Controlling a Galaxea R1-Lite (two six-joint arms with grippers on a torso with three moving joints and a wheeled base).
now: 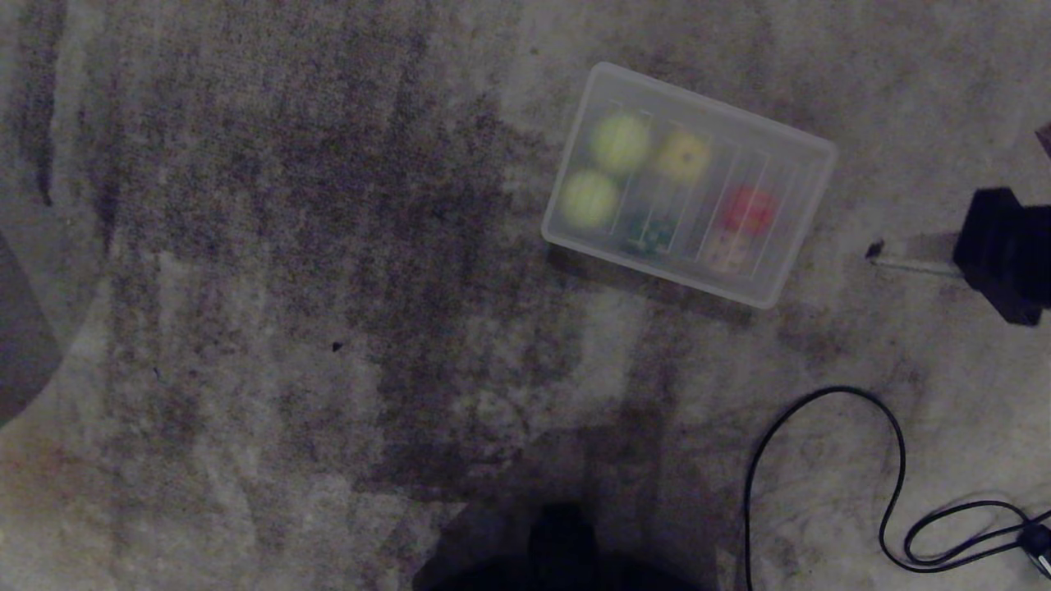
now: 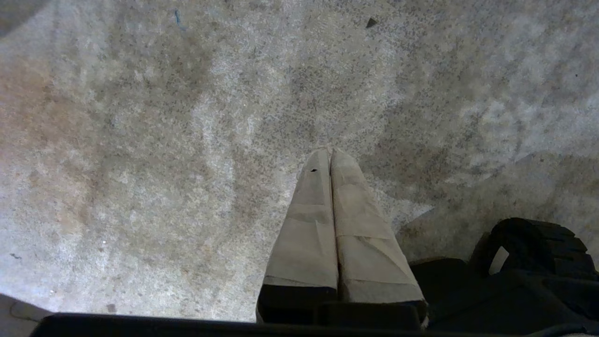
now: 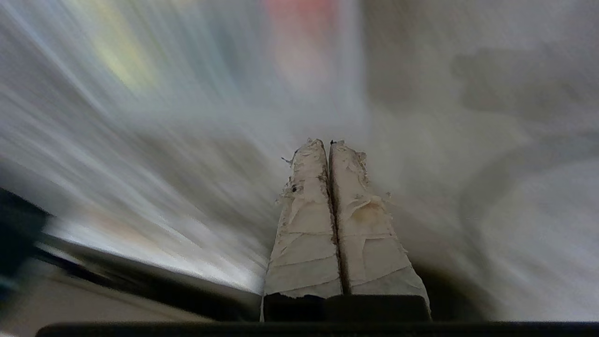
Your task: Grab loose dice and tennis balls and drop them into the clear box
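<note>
The clear box (image 1: 716,109) lies slanted on the carpet, right of centre in the head view. Through a ribbed translucent top I see two tennis balls (image 1: 621,141) (image 1: 588,199) and the dice inside: yellow (image 1: 684,156), dark green (image 1: 649,232), red (image 1: 749,209) and tan (image 1: 727,249). My right gripper (image 1: 877,249) reaches in from the right edge, a little to the right of the box and apart from it. In its wrist view it (image 3: 327,142) is shut and empty, with the background smeared. My left gripper (image 2: 330,150) hangs shut and empty over bare carpet.
A black cable (image 1: 895,460) loops over the carpet at the near right. A dark rounded shape (image 1: 20,345) sits at the left edge. My own dark base (image 1: 562,550) shows at the bottom centre. Mottled grey carpet (image 1: 287,246) stretches to the left of the box.
</note>
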